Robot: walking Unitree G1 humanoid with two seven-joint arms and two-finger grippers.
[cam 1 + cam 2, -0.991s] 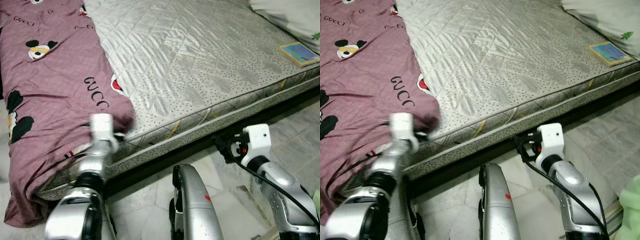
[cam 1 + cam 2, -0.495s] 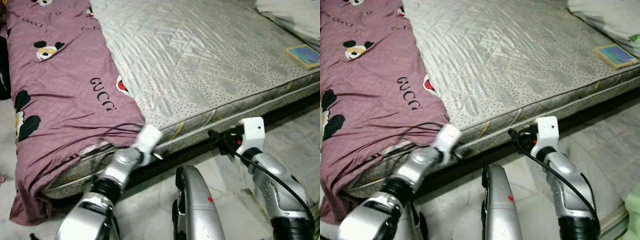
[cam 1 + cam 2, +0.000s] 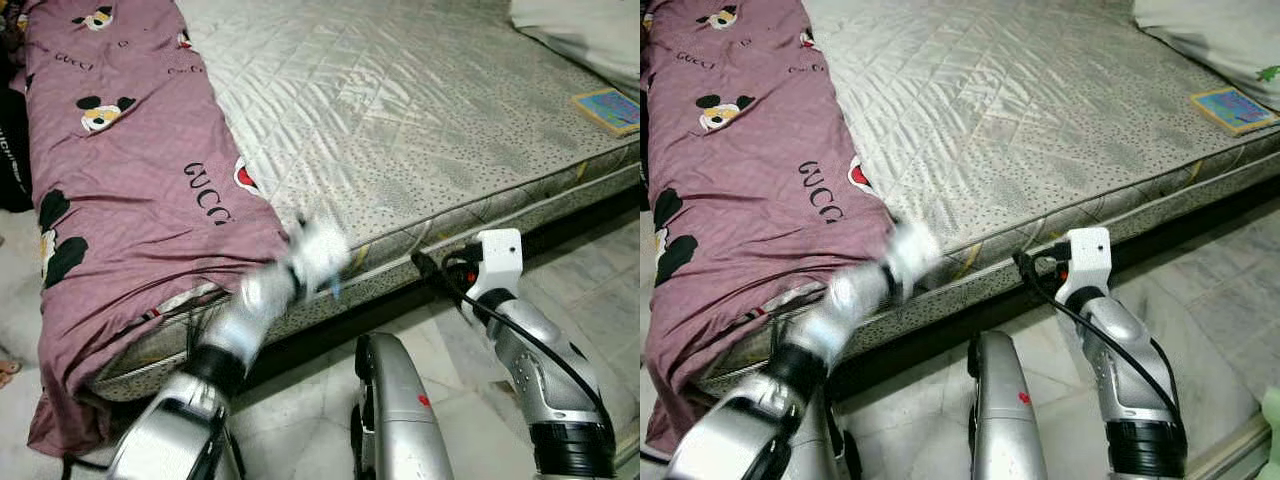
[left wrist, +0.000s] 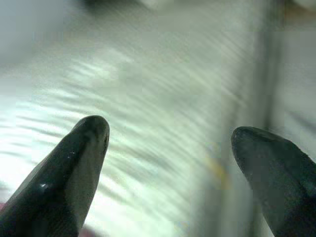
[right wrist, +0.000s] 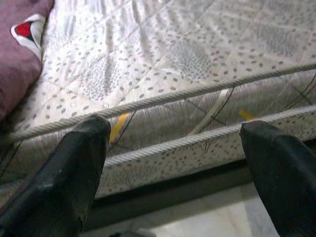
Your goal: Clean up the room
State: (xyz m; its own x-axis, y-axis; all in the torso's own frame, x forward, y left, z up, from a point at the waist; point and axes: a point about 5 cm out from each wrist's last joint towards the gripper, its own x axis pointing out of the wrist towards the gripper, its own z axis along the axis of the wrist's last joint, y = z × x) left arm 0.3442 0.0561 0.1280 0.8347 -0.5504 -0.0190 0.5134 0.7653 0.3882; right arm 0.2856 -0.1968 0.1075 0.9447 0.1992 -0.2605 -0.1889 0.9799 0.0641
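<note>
A mauve blanket [image 3: 130, 200], printed with cartoon mice and lettering, lies along the robot's left part of a bare quilted mattress [image 3: 420, 110] and drapes over the near edge down to the pale tiled floor [image 3: 590, 290]. The left end effector [image 3: 318, 252] is raised at the near edge of the mattress, just beside the blanket's lower right corner; motion blur makes it hard to say whether it touches the cloth. In the left wrist view its two black fingers [image 4: 69, 173] are spread wide with nothing between them, over a smeared pale surface that is probably the mattress top.

The right end effector [image 5: 173, 168] is held low in front of the mattress side, well apart from the blanket. Its fingers [image 5: 74, 173] also stand wide apart and empty, pointing at the piped edge of the mattress, with a corner of the blanket visible to one side.

A small colourful book [image 3: 605, 108] lies on the far right of the mattress, next to a white pillow [image 3: 580, 30]. Both are far from either end effector
</note>
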